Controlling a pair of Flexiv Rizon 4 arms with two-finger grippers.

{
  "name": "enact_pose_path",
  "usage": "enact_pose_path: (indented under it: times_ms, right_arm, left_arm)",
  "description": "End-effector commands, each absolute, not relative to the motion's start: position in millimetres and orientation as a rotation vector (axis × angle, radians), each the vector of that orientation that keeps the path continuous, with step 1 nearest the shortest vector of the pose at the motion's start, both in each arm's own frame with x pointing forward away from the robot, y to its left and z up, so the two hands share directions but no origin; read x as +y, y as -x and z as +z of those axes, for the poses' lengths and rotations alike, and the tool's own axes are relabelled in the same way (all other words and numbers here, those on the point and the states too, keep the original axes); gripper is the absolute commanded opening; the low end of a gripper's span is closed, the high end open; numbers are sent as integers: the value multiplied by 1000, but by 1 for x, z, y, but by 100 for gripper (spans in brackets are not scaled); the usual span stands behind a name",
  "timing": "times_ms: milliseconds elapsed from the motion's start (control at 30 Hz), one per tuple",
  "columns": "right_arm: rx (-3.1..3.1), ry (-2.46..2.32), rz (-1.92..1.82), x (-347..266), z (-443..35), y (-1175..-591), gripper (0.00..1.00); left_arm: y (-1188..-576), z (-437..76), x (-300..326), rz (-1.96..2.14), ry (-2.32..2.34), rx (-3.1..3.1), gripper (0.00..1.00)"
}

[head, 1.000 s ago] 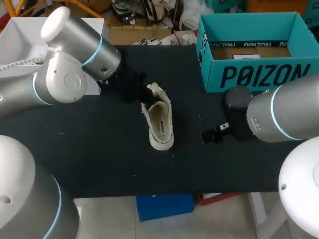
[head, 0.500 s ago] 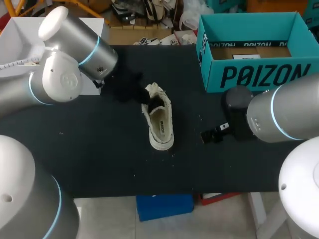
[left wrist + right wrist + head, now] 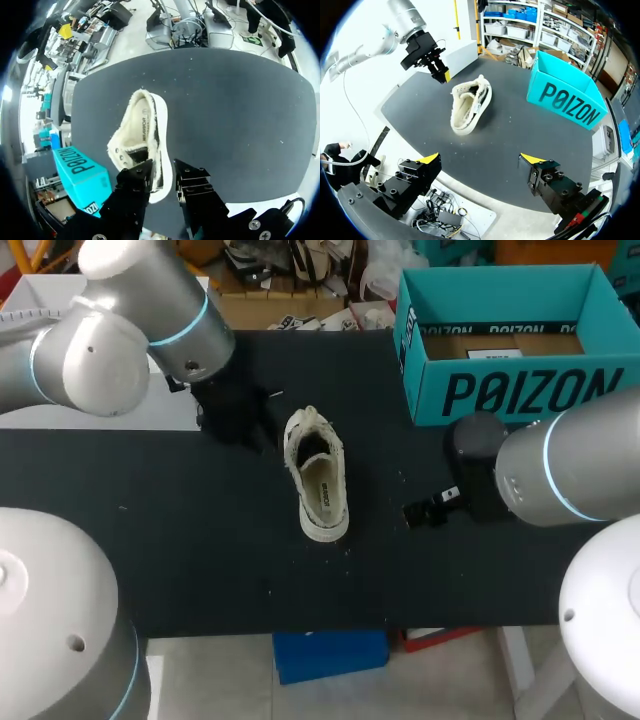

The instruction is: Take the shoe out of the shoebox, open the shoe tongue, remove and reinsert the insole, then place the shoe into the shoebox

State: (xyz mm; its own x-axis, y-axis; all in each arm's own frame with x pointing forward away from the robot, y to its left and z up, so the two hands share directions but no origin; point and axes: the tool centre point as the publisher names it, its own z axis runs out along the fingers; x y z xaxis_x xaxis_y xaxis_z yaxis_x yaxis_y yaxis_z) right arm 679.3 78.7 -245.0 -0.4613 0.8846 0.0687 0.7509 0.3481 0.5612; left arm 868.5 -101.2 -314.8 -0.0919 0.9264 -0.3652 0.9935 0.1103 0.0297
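Note:
A cream shoe (image 3: 318, 477) lies on the black table, heel toward the front edge, its tongue folded up at the far end and the insole showing inside. My left gripper (image 3: 243, 418) hangs just left of the shoe's far end, apart from it. In the left wrist view its fingers (image 3: 137, 181) stand a little apart, open on nothing, with the shoe (image 3: 140, 135) ahead of and below them. My right gripper (image 3: 481, 160) stands wide open and empty, well short of the shoe (image 3: 468, 106). The teal shoebox (image 3: 505, 390) sits open at the back right.
My right arm's wrist (image 3: 478, 468) hovers in front of the shoebox, right of the shoe. A white box (image 3: 462, 50) stands at the table's back left, behind my left arm. Bare black tabletop (image 3: 200, 550) lies in front of the shoe.
My left gripper has let go of the shoe's far end, parted its fingers, and drawn back to the left. The shoe's upper has settled. The right arm has not moved.

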Motion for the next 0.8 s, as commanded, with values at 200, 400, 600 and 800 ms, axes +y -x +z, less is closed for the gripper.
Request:
enact_pose_path:
  times_ms: [200, 400, 600, 800]
  right_arm:
    - [2363, -1469, 780, 80, -245, -679, 100]
    - [2363, -1469, 780, 80, -245, -679, 100]
    - [2363, -1469, 780, 80, -245, -679, 100]
    - [2363, -1469, 780, 80, -245, -679, 100]
  left_arm:
    - [-872, -339, -126, -219, -2003, 2144, 25]
    - [-870, -352, -134, -188, -2057, 2132, 24]
    - [-868, -366, -136, -193, -2078, 2135, 24]
    - [-864, -379, -138, -201, -2086, 2146, 23]
